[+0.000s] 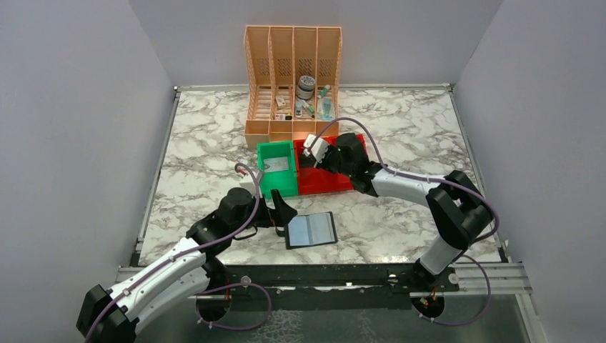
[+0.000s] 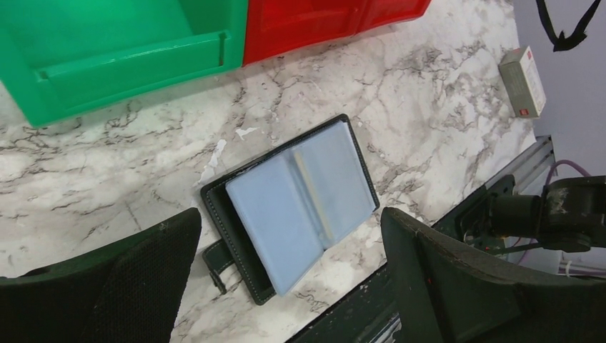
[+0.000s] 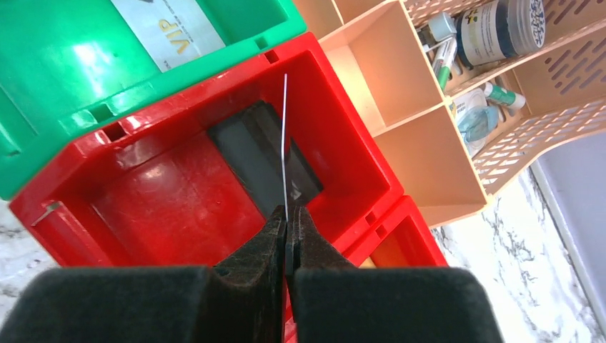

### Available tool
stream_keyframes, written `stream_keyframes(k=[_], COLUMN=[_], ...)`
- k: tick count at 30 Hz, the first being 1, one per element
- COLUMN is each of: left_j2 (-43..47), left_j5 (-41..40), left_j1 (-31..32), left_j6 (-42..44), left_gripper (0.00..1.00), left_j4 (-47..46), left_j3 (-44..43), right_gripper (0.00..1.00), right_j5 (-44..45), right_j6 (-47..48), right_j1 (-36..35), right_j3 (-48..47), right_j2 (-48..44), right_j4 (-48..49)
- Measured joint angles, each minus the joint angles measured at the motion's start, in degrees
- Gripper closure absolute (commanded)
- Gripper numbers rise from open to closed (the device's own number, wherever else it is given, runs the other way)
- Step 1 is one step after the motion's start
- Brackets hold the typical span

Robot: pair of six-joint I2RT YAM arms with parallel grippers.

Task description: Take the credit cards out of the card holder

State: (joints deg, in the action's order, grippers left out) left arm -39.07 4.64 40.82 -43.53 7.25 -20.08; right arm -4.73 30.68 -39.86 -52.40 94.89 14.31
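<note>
Red bin (image 3: 157, 207) sits right under the right gripper (image 3: 288, 214), which is pinching a thin card (image 3: 285, 136) edge-on. I'd drop low over the dark grey card (image 3: 246, 153) before letting go. The card holder (image 1: 311, 229) lies open at lower centre of the top view, with the left gripper (image 1: 281, 220) spread beside it.
</note>
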Motion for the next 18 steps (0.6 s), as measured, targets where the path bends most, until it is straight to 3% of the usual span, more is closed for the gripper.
stream_keyframes(k=[18], left_j2=[2.21], left_j5=[-2.73], left_j1=[0.0], left_j6=[1.88], left_gripper=[0.01], left_j4=[6.62], left_j3=[-2.95], right_gripper=[0.97], right_j5=[3.89], right_j6=[8.81], right_j1=[-0.37], right_j3=[-12.22], right_j2=[11.39], right_j4=[-8.76])
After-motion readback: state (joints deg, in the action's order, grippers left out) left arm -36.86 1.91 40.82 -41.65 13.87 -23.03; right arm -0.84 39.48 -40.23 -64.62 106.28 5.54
